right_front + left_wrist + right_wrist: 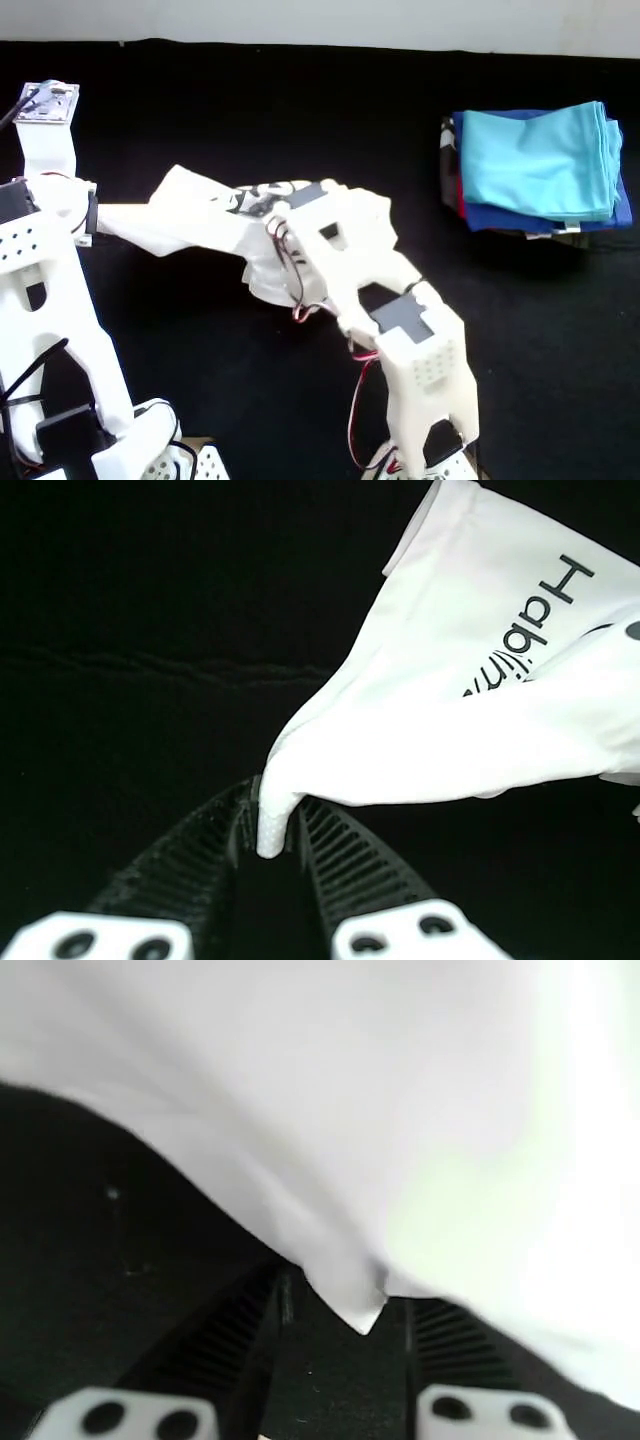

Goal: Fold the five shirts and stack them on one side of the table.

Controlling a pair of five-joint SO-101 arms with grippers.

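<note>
A white shirt [200, 225] with dark print hangs from my left gripper, its other end down on the black table [300, 110]. My left gripper [90, 215] at the left is shut on one corner of it; the left wrist view has that corner pinched between the black ribbed fingers of the left gripper [272, 832], and the white shirt [480, 700] spreads away from them. My right gripper [283, 218] at mid-table is closing on the other end. In the right wrist view the white shirt [330, 1110] drapes over the right gripper [360, 1315], with a tip of cloth between the fingers. A stack of folded shirts [540, 165], turquoise on top, lies at the far right.
The stack at the right holds blue, red and dark shirts under the turquoise one. The left arm's base [60, 400] and the right arm's base [425, 400] stand at the near edge. Bare black cloth lies between the arms and the stack.
</note>
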